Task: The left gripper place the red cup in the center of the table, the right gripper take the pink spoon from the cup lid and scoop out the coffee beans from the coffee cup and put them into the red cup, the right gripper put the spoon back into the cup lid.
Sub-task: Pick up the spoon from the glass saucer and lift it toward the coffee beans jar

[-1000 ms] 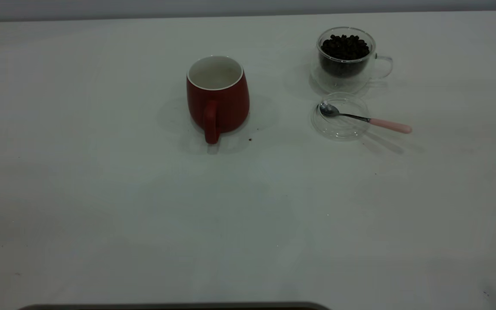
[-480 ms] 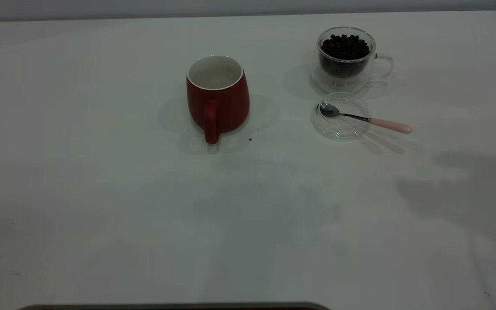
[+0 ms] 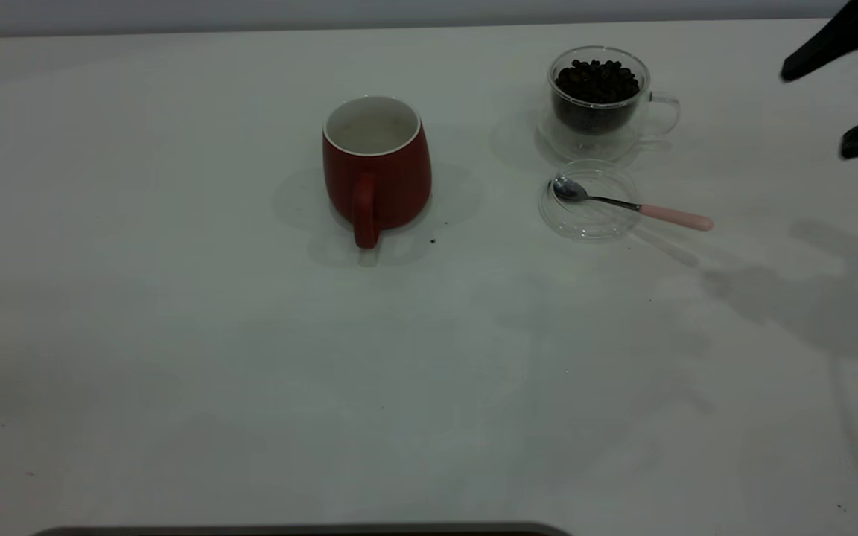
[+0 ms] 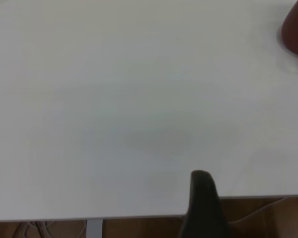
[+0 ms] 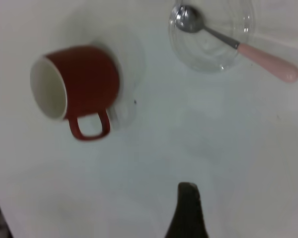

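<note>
From my exterior view I see the red cup (image 3: 377,167) standing upright near the middle of the table (image 3: 176,335), its handle toward the camera; its white inside looks bare, though I can't see the bottom well. Well to its right stands the coffee cup (image 3: 599,100), clear glass, filled nearly to the rim with the coffee beans (image 3: 597,80), its handle pointing away from the red cup. Just in front of it lies the cup lid (image 3: 588,199), almost touching the glass. The pink spoon (image 3: 631,205) rests with its metal bowl inside the lid and its pink handle sticking out over the rim onto the table side. My right hand (image 3: 831,112) hangs at the far right edge of the view, above the table and apart from everything, its two black fingers spread wide and holding nothing. My left hand (image 4: 202,206) shows only one dark finger over the table edge, well away from the red cup; I cannot tell how it is set.
</note>
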Controlling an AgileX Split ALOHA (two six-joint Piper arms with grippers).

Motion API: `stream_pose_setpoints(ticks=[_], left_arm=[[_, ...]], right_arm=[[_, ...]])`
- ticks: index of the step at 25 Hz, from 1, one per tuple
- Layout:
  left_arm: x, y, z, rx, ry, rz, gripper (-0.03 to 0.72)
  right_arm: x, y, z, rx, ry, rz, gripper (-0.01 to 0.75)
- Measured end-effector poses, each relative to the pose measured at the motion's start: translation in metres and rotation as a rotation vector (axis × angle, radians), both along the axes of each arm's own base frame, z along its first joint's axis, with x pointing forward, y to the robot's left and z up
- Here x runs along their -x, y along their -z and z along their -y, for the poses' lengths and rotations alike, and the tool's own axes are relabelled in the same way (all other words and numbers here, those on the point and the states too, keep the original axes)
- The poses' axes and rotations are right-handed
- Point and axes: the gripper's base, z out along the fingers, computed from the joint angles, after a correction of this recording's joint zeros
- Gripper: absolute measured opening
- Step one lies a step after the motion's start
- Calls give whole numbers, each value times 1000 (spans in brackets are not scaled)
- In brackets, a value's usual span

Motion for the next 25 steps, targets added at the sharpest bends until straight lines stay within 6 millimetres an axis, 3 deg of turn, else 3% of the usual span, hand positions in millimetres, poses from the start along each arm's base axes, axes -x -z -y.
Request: stream_pose_setpoints(ticks=[11,20,25], left_arm=[[0,0,0,-1,1,0,586],[0,0,0,-1,1,0,586],[0,0,0,-1,1,0,586]], right_arm=[[2,73,-1,-76,150,-51,669],[4,106,-2,-85,129,-86,668],[-7,120,-4,-123,99,-67,664]])
